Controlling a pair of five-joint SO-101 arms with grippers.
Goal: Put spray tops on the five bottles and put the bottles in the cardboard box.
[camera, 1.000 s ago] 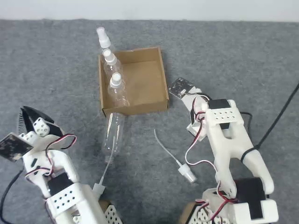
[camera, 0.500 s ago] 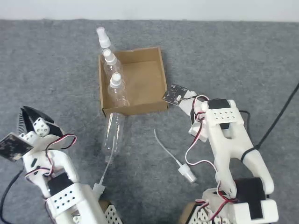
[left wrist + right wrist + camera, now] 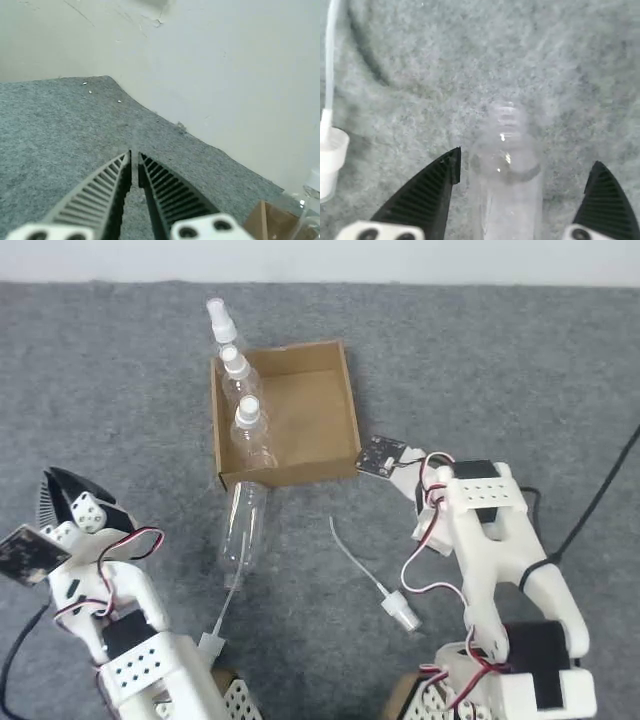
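The left gripper (image 3: 65, 490) hangs at the near left over the carpet (image 3: 120, 390), well apart from everything else. Its fingers are pressed together on nothing (image 3: 134, 155).

The right arm (image 3: 485, 530) stands right of the box (image 3: 300, 468). Its wrist view shows the right gripper (image 3: 527, 157) with jaws wide apart, one on each side of a bare bottle (image 3: 506, 125) that lies on the carpet with its open neck pointing away. They are not clamped on it, and I cannot tell whether either finger touches it.

Two capped bottles (image 3: 243, 405) are in the box along its left wall. A third capped bottle (image 3: 222, 325) shows at the far left corner; I cannot tell whether it is inside or just behind.

Another bare bottle (image 3: 242, 525) lies just near of the box's front wall, neck toward the near side. A spray top (image 3: 212, 642) lies near it, its tube running up toward that neck. The other spray top (image 3: 400, 611) lies left of the right arm, its tube stretching toward the box, and it also shows beside the right gripper (image 3: 330, 152).
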